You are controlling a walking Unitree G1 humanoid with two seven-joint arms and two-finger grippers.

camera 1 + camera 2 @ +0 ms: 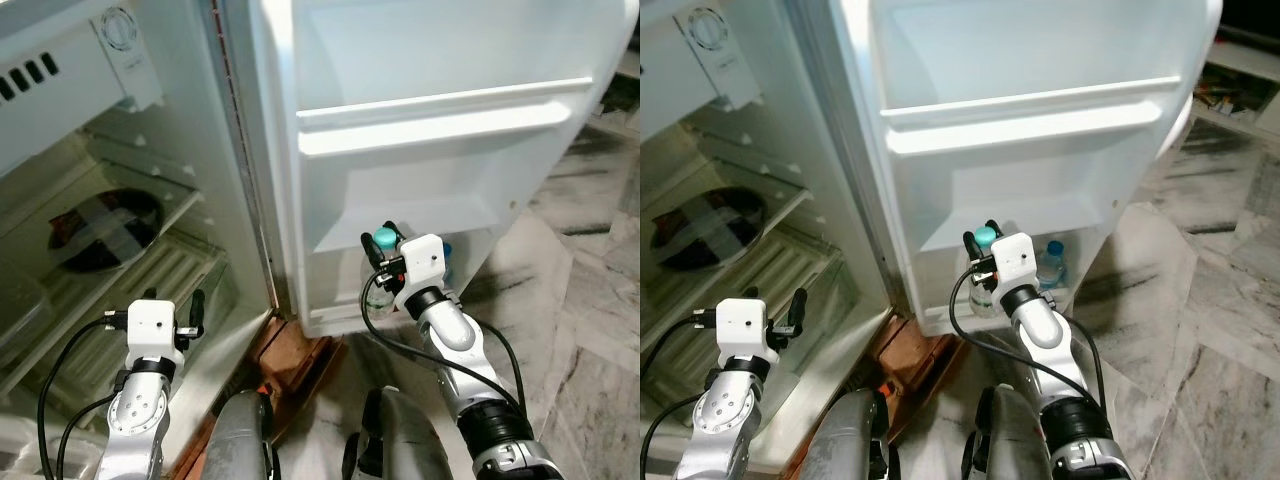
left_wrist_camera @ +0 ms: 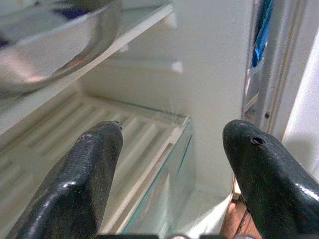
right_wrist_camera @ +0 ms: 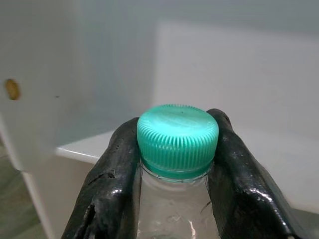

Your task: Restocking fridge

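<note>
1. Green-capped bottle (image 3: 177, 149) is clamped at the neck by the right gripper (image 1: 383, 262), at the bottom door shelf (image 1: 940, 318).
2. At three o'clock of it, a blue-capped bottle (image 1: 1051, 262) is already stocked.
3. The left gripper (image 2: 172, 164) is held wide open and empty inside the fridge (image 1: 150, 270).
4. Setting down and release are judged outstanding.

— What can't you make out on the clear bottle (image 3: 174, 219)?

— Your right tool (image 3: 177, 149) covers its neck, and the frame cuts off its body.

— And the second bottle (image 1: 1051, 262)?

— Half hidden behind your wrist; its label is too small to read.

— The dark bowl (image 1: 100, 228)?

— Blurred on the glass shelf (image 1: 150, 215); you cannot tell its contents.
</note>
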